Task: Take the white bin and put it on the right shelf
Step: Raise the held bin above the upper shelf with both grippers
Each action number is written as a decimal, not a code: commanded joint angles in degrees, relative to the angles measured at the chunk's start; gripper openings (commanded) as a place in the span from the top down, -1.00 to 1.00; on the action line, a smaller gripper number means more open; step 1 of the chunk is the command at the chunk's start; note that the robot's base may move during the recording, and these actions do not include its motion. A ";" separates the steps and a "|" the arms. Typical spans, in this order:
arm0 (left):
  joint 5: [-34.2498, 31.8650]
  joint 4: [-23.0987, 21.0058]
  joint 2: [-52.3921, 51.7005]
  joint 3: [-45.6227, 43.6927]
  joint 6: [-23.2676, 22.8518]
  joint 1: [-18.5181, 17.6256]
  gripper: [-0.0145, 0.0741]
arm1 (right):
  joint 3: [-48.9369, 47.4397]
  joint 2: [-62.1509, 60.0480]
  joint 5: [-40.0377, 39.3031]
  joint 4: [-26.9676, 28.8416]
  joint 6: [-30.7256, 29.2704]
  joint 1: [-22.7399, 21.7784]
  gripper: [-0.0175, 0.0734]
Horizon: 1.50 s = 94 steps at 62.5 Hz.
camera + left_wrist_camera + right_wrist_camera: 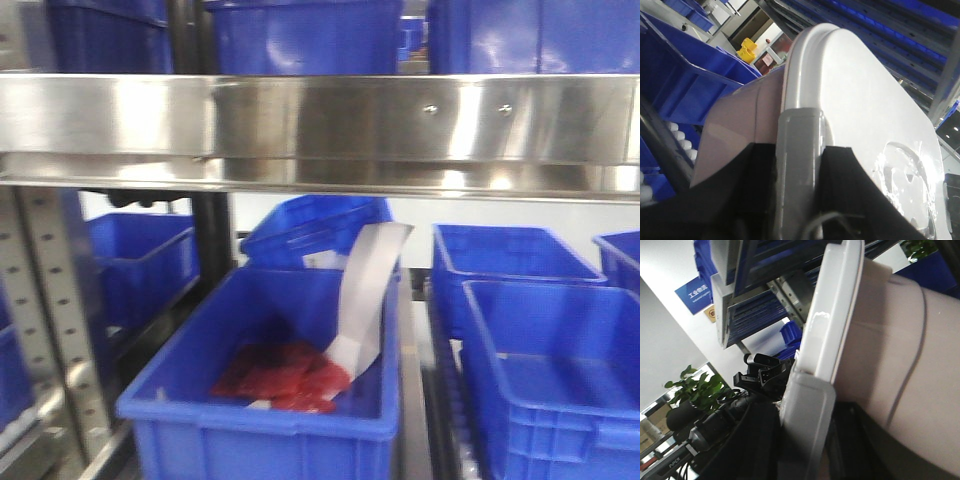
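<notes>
So far, the grab looks done: our left fingers (797, 145) pinch the lid rim of the white bin (860, 95), and our right fingers (807, 410) clamp the opposite rim, so it hangs between both arms. Farther off, the right shelf (320, 120) stands above blue crates (270, 400). No bin rests there, so placing remains.

You had the right shelf (320, 120) before you, its mirror-like front rail bearing two small screws (430, 109), and blue crates (300, 35) stood on it. Beneath it, the lower crates (270, 400) sat side by side beside a perforated upright (60, 330).
</notes>
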 commanded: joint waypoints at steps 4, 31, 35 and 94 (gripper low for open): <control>8.19 -5.77 -3.11 -2.18 0.49 -1.14 0.89 | -1.99 -1.50 4.26 7.01 -1.41 0.80 0.22; 8.19 -5.77 -3.11 -2.18 0.49 -1.14 0.89 | -1.99 -1.50 4.20 7.01 -1.41 0.80 0.22; 8.19 -5.77 -3.11 -2.18 0.49 -1.14 0.89 | -1.99 -1.50 4.15 7.01 -1.41 0.80 0.22; 8.19 -5.77 -3.11 -2.18 0.49 -1.14 0.89 | -1.99 -1.50 3.61 7.01 -1.41 0.80 0.22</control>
